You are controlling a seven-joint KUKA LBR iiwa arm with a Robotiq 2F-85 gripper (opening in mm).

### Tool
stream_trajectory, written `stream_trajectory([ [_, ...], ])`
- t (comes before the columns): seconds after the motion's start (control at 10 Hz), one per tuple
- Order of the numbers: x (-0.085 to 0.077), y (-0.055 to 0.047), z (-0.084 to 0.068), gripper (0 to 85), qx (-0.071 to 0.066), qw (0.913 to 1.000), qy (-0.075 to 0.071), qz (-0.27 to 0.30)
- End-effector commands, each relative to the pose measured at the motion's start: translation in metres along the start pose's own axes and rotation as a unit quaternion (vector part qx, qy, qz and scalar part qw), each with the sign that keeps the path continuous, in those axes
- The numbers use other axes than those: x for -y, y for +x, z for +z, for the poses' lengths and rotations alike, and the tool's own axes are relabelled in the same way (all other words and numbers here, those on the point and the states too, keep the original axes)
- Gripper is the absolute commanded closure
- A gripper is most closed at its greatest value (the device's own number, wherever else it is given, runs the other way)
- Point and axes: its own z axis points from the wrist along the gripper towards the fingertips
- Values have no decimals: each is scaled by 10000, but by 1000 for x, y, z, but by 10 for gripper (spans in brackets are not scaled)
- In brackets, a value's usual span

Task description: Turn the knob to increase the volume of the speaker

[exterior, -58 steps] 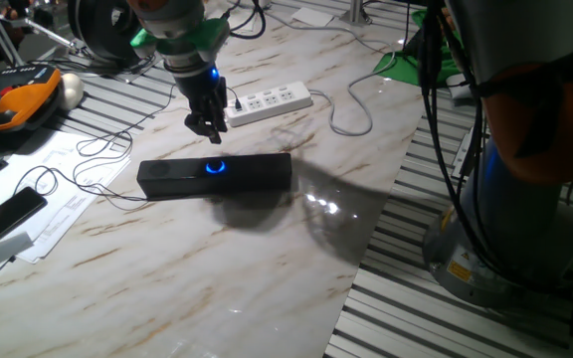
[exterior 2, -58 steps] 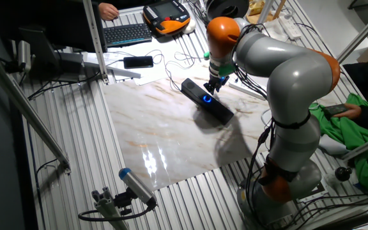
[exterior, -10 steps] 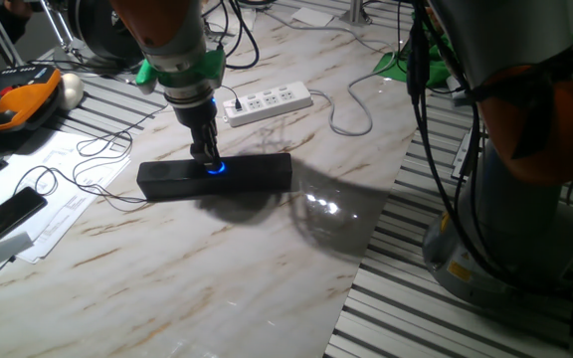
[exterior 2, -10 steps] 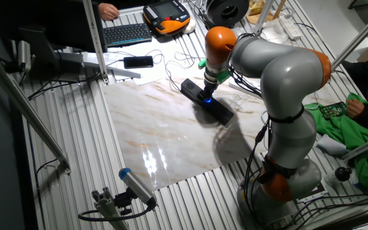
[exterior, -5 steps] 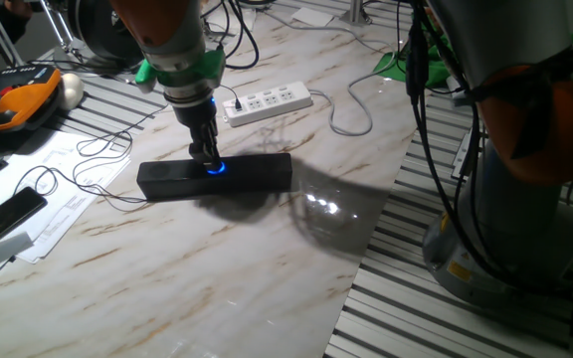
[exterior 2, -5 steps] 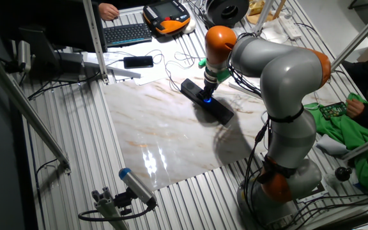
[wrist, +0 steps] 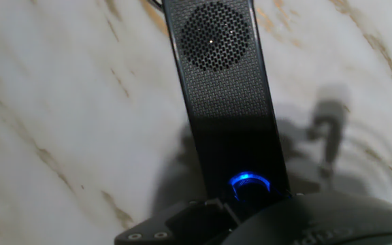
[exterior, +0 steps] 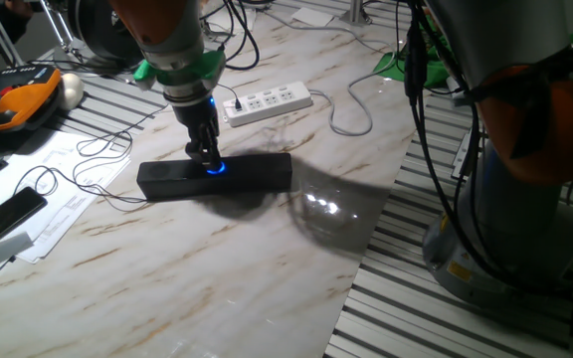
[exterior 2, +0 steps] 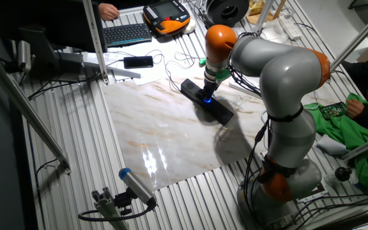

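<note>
The speaker [exterior: 257, 171] is a long, low black bar lying on the marble table [exterior: 267, 259]. It also shows in the other fixed view [exterior 2: 220, 111] and runs up the middle of the hand view [wrist: 226, 88]. The knob [exterior: 215, 167] glows with a blue ring at the bar's middle [exterior 2: 204, 98] [wrist: 250, 184]. My gripper [exterior: 207, 159] points straight down onto it [exterior 2: 206, 94], with the fingers close together around the dial. In the hand view the dark hand body hides the knob's lower half and most of the fingers.
A white power strip [exterior: 270, 99] lies behind the speaker, with a grey cable [exterior: 351, 114] looping beside it. A flat black phone [exterior: 4, 217], papers and an orange pendant [exterior: 15, 101] sit at the left. The arm's base [exterior: 525, 149] stands at the right.
Since 5.8 s ago my gripper has come down from above the speaker onto the knob. Over the last second it has stayed there, with hardly any visible shift.
</note>
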Motion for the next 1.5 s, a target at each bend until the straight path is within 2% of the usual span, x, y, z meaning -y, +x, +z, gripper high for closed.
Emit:
stream_trajectory([
  [0.0,0,0,0,850,1,9999,-2,124],
  [0.6,0,0,-1,850,81,9939,166,1090],
  [0.8,1,0,-1,850,77,9900,178,1397],
  [1.4,2,1,-1,850,-4,9742,89,2256],
])
